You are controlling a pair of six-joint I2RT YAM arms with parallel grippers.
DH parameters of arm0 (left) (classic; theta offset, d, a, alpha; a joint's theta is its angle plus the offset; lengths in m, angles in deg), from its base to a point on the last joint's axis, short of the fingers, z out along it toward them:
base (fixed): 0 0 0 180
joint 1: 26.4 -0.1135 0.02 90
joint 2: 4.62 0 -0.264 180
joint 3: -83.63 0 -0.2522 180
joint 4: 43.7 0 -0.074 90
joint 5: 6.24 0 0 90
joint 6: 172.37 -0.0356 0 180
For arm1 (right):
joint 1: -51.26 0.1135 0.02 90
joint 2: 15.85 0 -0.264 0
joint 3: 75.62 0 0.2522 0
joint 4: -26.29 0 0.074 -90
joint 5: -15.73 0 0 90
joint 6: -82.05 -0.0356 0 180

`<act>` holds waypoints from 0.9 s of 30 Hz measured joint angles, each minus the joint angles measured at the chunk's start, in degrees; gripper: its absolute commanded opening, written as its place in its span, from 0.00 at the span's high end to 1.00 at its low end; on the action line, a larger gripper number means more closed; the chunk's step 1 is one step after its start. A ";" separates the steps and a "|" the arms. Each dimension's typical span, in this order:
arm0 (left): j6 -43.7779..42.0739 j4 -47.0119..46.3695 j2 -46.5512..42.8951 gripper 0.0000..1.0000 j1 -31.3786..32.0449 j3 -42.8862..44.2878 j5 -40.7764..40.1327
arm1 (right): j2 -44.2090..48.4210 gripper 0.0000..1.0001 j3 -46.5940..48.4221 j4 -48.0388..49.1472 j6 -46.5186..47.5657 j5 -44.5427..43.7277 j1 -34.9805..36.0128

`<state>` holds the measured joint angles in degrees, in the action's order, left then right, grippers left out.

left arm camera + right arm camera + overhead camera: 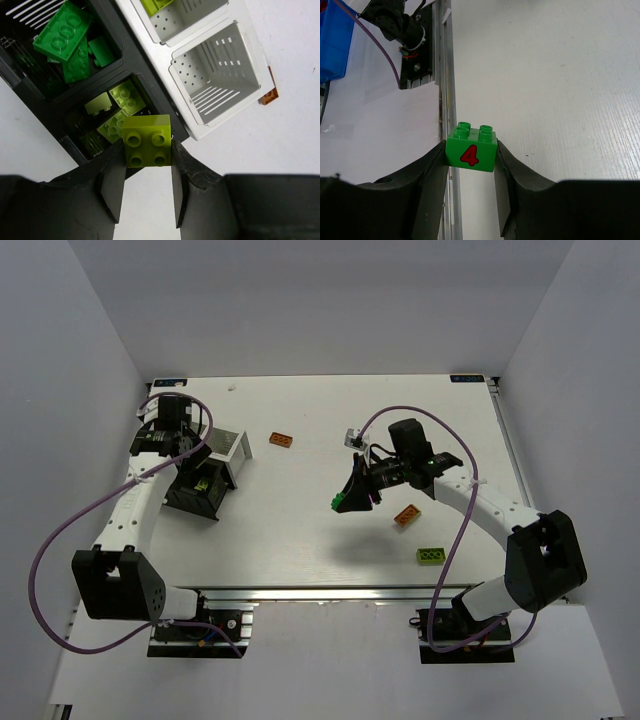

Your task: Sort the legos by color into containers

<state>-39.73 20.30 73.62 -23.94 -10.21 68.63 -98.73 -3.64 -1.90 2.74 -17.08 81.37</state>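
Observation:
My left gripper point(146, 152) is shut on a lime lego point(146, 139), studs toward the camera, held above the near edge of the black container point(159, 107). That container holds dark green legos point(65, 37) in one compartment and lime legos point(122, 100) in the other. The white container point(252, 50) stands beside it; one compartment is empty and a lime piece point(155, 4) shows in the other. In the top view, my right gripper point(348, 498) hangs over mid-table, shut on a green lego point(471, 150) marked with a red 4.
Loose on the table lie an orange lego point(282, 439) right of the white container point(232, 448), another orange lego point(407, 515) and a lime lego point(431, 556) near the right arm. The right arm's own wrist camera sits behind the right gripper. Walls enclose the table.

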 measured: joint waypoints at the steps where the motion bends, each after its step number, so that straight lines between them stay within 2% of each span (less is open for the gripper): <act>1: -0.04 -0.33 0.00 1.00 0.00 0.00 -0.15 | 0.00 1.00 0.00 0.02 0.00 0.02 0.00; 27: -0.87 -5.77 0.11 1.00 0.00 0.00 0.81 | 0.00 1.00 0.00 0.00 0.02 0.00 -0.11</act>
<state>-40.61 14.53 73.72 -23.94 -10.21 69.43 -98.73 -3.64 -1.90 2.77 -17.08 81.26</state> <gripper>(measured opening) 0.473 0.438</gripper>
